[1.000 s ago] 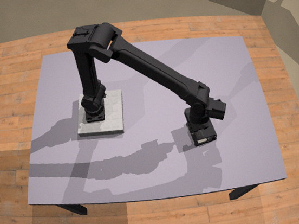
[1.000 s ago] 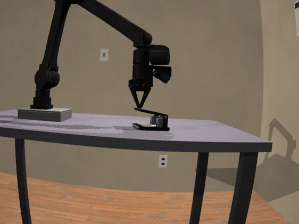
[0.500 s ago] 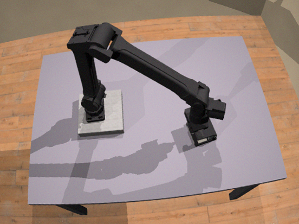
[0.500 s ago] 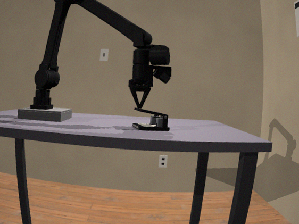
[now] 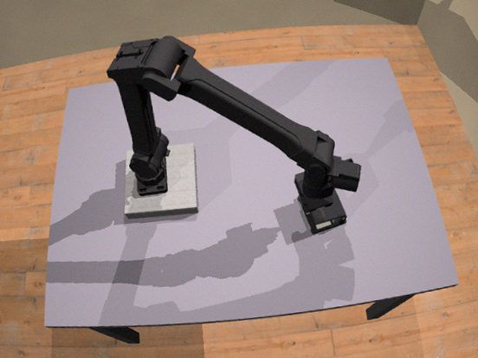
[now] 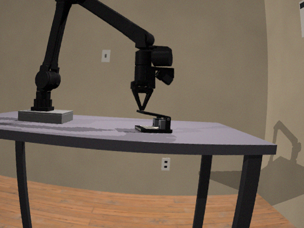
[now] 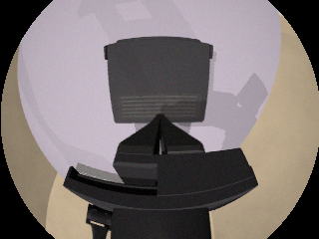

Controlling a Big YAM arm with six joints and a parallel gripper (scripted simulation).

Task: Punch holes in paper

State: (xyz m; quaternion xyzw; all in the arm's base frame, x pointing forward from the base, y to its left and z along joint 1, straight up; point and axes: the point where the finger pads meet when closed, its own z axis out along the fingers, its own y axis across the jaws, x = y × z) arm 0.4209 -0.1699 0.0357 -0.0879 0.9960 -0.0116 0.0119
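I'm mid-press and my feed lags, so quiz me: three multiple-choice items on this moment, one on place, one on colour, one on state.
1. Where is the gripper?
A. Above the lever's free end
B. Beside the arm's base
C. Off the table

2. What colour is the table top?
A. Green
B. Pale lilac
C. Red

3. How does the lever stand?
A. Pressed flat
B. Raised above the punch's base
C. Broken off

Key: 1 A, the shut fingertips meet at the lever's free end; 2 B, seen in the top view; 3 B, the exterior view shows a gap under it on the hole punch.
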